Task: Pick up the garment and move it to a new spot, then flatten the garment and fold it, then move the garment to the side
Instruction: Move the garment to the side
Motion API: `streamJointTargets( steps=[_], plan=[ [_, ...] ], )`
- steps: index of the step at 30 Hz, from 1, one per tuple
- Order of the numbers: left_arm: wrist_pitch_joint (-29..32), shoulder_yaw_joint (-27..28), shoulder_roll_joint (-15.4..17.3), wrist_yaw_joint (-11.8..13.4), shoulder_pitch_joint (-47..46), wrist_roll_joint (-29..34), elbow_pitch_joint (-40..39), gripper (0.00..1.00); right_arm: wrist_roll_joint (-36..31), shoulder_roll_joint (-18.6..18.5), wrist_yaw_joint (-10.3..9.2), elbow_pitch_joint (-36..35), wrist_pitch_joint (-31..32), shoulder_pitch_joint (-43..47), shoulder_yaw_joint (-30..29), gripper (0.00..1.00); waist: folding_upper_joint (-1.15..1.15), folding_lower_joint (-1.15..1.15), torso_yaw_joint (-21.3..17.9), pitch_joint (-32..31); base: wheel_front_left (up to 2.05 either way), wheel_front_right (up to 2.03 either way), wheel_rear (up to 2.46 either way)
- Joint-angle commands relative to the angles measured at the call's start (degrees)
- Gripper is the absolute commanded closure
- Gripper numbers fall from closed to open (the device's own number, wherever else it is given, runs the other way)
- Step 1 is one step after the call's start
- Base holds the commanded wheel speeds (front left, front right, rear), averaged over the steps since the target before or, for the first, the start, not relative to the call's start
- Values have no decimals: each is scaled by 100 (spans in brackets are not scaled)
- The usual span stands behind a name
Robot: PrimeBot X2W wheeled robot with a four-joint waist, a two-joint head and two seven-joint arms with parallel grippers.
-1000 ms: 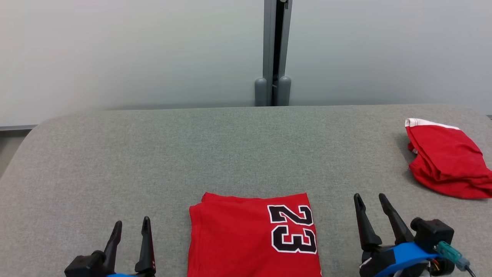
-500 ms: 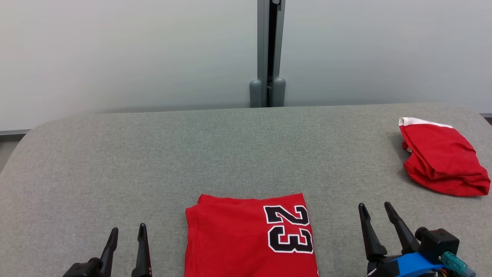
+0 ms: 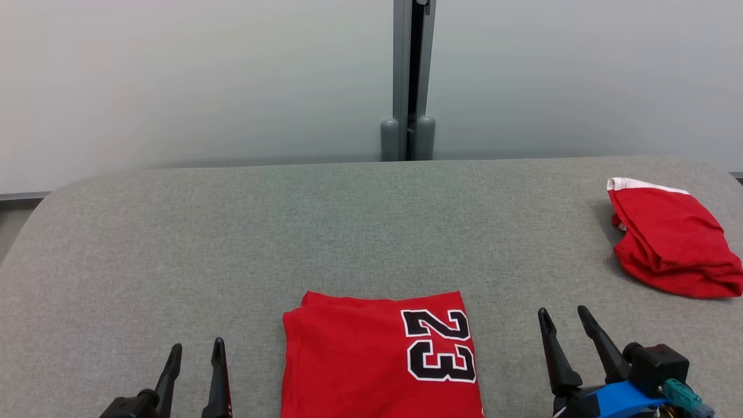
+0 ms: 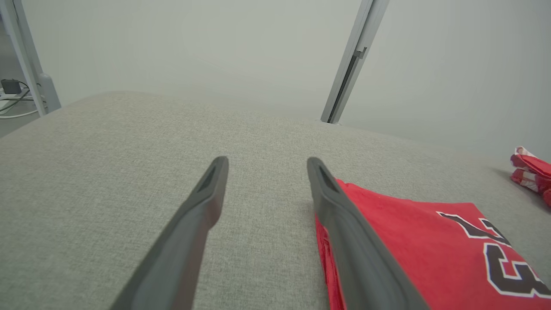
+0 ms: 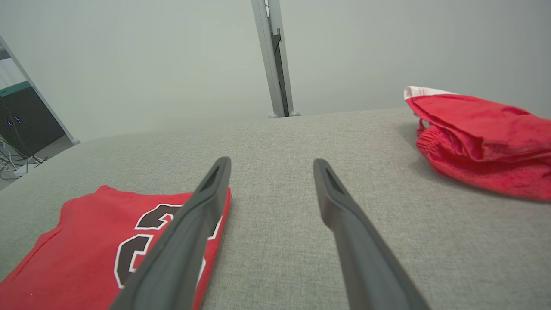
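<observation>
The left gripper (image 3: 197, 344) and right gripper (image 3: 562, 311) have fingers apart (both empty), so each should pinch all layers of the folded jersey (image 3: 348, 360).

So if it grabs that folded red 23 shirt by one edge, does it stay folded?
Probably not: the folded jersey lies limp and flat, with layers showing at its left edge, so it would likely droop and unfold. It looks thin, so probably light. Pushed, it may bunch on the grey cloth surface rather than slide.
</observation>
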Motion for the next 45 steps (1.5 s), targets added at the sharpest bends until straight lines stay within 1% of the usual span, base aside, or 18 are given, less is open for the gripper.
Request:
streamJointTargets(
  steps=[1, 7, 10, 12, 18, 25, 28, 31, 32, 33, 34, 35, 36, 41, 45],
  plan=[
    [-26, 26, -19, -12, -12, 20, -3, 0, -14, -2, 0, -36, 10, 72, -9, 0, 0, 0, 0, 5, 0, 0, 0],
    [-26, 26, -28, -20, -40, 59, -18, 0, -118, -2, 0, 19, 62, 24, -31, 0, 0, 0, 14, 29, 0, 0, 0],
    [-26, 15, -37, -29, -75, 76, -24, 0, -441, -2, 0, 120, 215, -107, -19, 0, 0, 0, 29, 55, 0, 0, 0],
    [-26, 1, -43, -32, -115, 82, -20, 0, -619, -1, 0, 230, 469, -198, 28, 0, 0, 0, 55, 76, 0, 0, 0],
    [-25, 6, -33, -35, -209, 96, -5, 0, -547, -11, 0, 451, 1406, -496, 461, 0, 0, 0, 248, 178, 0, 0, 0],
    [-25, 48, -84, -61, -319, 115, 34, 0, -428, -5, 0, 1018, 2225, -865, 565, 0, 0, 0, 607, 385, 0, 0, 0],
    [-26, 77, -119, -77, -368, 153, 42, 0, -474, -9, 0, 1266, 2546, -1037, 594, 0, 0, 0, 731, 471, 0, 0, 0],
    [-26, 103, -164, -110, -390, 175, 55, 0, -314, -7, 0, 1473, 2863, -1124, 651, 0, 0, 0, 808, 533, 0, 0, 0],
    [-26, 115, -183, -117, -398, 192, 55, 0, -227, -6, 0, 1515, 2930, -1146, 686, 11, 0, 0, 818, 550, 0, 0, 0],
    [-26, 127, -197, -116, -397, 204, 54, 0, -127, 5, 1, 1539, 2997, -1164, 728, 57, 0, 0, 821, 568, 0, 0, 0],
    [-26, 136, -211, -123, -398, 218, 54, 0, -53, 11, 2, 1544, 3040, -1189, 773, 69, 0, 0, 814, 586, 0, 0, 0],
    [-26, 138, -225, -135, -398, 224, 54, 0, 11, 15, 2, 1530, 3051, -1225, 793, 90, 0, 0, 797, 603, 0, 0, 0],
    [-26, 136, -241, -151, -406, 250, 50, 0, 59, 12, 2, 1510, 3041, -1277, 803, 100, 0, 0, 766, 622, 0, 0, 0],
    [-25, 147, -290, -218, -475, 342, -22, 0, 104, -20, -1, 1270, 2785, -1653, 665, 100, 0, 0, 433, 765, 0, 0, 0],
    [-26, 185, -283, -247, -579, 430, -111, 0, -50, -17, 0, 1066, 2718, -1868, 400, 100, 0, 0, -4, 922, 0, 0, 0]
  ],
)
